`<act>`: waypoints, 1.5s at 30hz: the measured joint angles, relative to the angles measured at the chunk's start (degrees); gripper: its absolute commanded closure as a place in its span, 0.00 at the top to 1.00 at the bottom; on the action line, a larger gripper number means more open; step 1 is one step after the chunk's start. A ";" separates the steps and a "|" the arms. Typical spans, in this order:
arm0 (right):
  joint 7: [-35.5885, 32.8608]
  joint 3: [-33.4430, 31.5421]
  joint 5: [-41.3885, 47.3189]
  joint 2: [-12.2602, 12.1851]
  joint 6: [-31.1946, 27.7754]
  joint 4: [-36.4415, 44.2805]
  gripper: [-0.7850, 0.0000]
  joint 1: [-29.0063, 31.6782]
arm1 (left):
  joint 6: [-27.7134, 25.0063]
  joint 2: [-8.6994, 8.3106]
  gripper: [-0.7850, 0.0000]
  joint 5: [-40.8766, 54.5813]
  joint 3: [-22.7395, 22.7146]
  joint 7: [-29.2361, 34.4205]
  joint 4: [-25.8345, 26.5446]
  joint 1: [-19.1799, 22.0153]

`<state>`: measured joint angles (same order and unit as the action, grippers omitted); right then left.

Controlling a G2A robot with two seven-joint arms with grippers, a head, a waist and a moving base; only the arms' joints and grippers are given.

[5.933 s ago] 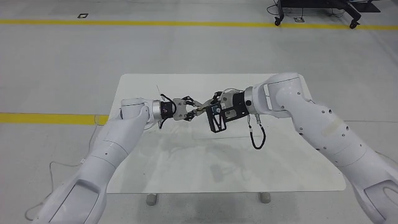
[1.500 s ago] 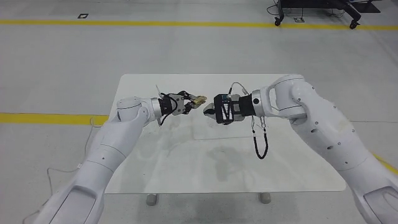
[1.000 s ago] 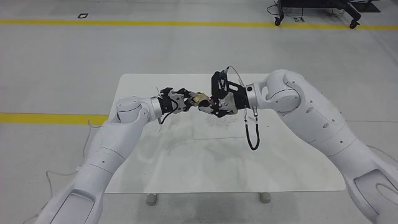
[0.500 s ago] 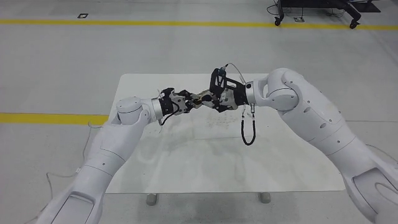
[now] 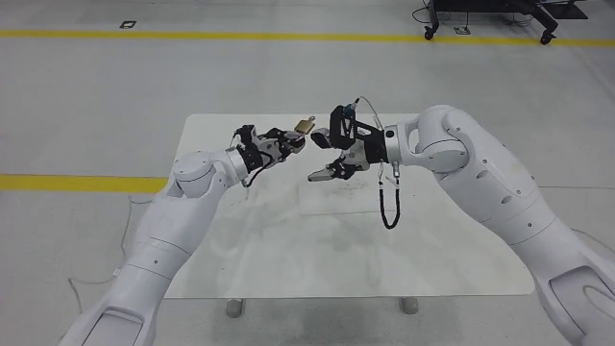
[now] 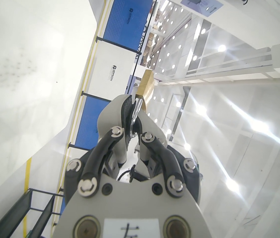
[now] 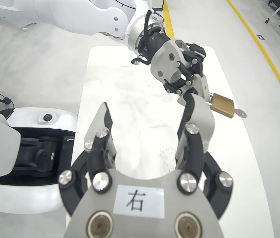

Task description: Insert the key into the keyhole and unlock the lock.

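Above the white rectangular table (image 5: 288, 250), near its far edge, the white left arm (image 5: 183, 202) and the white right arm (image 5: 480, 173) pointed towards each other, wrists raised off the surface.

The right gripper (image 5: 319, 157) faced the left one with its two fingers spread wide. It held nothing and touched nothing; in its own wrist view (image 7: 149, 105) the gap between the fingers framed bare tabletop (image 7: 100, 75).

The left gripper (image 5: 288, 140) was pinched narrowly. Its wrist view (image 6: 135, 110) showed both pads pressed on the silver metal shackle (image 6: 135, 115) of a small rectangular brass padlock (image 6: 145, 85), whose body stuck out beyond the fingertips.

From the right wrist view, the left gripper (image 7: 200, 89) carried the brass padlock (image 7: 222, 105) in the air over the table's far part, just beside one right finger but apart from it. In the top view the padlock (image 5: 305, 125) sat between the two grippers, nearer the left.

A small silver key (image 7: 241, 113) sat in the keyhole at the end of the padlock opposite the shackle, only its rounded head showing. Whether the shackle had sprung open could not be told.
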<state>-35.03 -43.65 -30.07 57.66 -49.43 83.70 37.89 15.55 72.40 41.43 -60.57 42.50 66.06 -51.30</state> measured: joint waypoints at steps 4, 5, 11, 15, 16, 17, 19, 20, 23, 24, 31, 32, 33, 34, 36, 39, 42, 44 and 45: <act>0.88 -0.77 -0.92 -0.20 0.74 -0.36 1.00 0.72 | -2.48 -0.84 0.00 -7.74 1.18 6.46 3.33 0.57; 1.70 -1.75 -2.06 -0.53 0.70 -0.65 1.00 1.48 | -3.49 -1.25 0.00 -11.05 1.27 8.12 4.34 0.63; 1.10 -6.05 -7.30 -2.45 -2.15 0.25 1.00 5.29 | -3.82 -3.19 0.00 -22.68 -0.15 12.88 9.82 -0.56; 0.24 -5.10 -7.00 -2.37 -2.74 1.25 1.00 6.08 | -4.08 -3.91 0.00 -24.39 -1.45 13.95 12.98 -2.49; 0.00 -4.43 -6.98 -2.17 -2.68 1.30 1.00 5.94 | -4.43 -4.00 0.00 -24.34 -1.72 13.77 13.49 -2.91; -0.22 -3.48 -6.91 -1.85 -2.52 1.09 1.00 5.65 | -5.06 -4.08 0.00 -24.19 -2.00 13.49 14.06 -3.43; -0.79 -1.98 -6.67 -1.32 -1.93 0.16 1.00 5.03 | -6.14 -4.13 0.00 -23.55 -2.26 13.28 14.76 -4.16; -1.49 -1.00 -6.41 -0.96 -1.36 -0.54 1.00 4.46 | -6.80 -4.14 0.00 -22.94 -2.39 13.22 15.09 -4.54; -3.00 0.85 -5.52 -0.16 -0.53 -1.84 1.00 2.96 | -7.28 -4.14 0.00 -22.69 -2.26 12.86 15.52 -4.94; -3.21 1.19 -5.27 0.01 -0.45 -2.16 1.00 2.60 | -7.33 -4.14 0.00 -22.89 -2.11 12.74 15.59 -4.98; -3.12 1.90 -4.75 0.66 -0.90 -2.72 1.00 1.22 | -7.77 -4.17 0.00 -24.20 -1.36 12.45 14.86 -4.59; -3.00 1.85 -4.90 0.68 -1.04 -2.49 1.00 1.18 | -7.78 -4.16 0.00 -24.05 -1.34 12.49 14.67 -4.51; -2.97 1.83 -4.95 0.69 -1.18 -2.31 1.00 1.17 | -7.76 -4.15 0.00 -23.84 -1.37 12.44 14.43 -4.46; -3.02 1.84 -4.94 0.70 -1.34 -2.13 1.00 1.16 | -7.71 -4.14 0.00 -23.57 -1.45 12.18 14.11 -4.38; -3.54 2.04 -4.55 0.74 -1.84 -1.72 1.00 1.11 | -7.47 -4.10 0.00 -23.62 -1.59 11.01 13.14 -4.00; -4.48 2.46 -3.54 0.84 -2.82 -1.00 1.00 0.86 | -7.61 -3.93 0.00 -22.91 -1.64 9.70 11.82 -3.39; -5.40 2.70 -3.37 0.88 -3.47 -0.08 1.00 0.44 | -7.77 -3.79 0.00 -22.86 -1.35 9.03 10.29 -2.70; -5.90 2.61 -3.43 0.84 -3.33 0.51 1.00 0.27 | -7.63 -3.70 0.00 -23.18 -1.15 8.30 9.06 -2.21; -6.07 2.45 -3.42 0.79 -2.97 0.63 1.00 0.26 | -7.56 -3.64 0.00 -22.89 -1.15 7.85 8.54 -2.06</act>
<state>-41.10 -41.20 -33.50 58.45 -52.40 84.33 38.15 8.00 68.76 18.54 -61.71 50.36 74.60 -53.36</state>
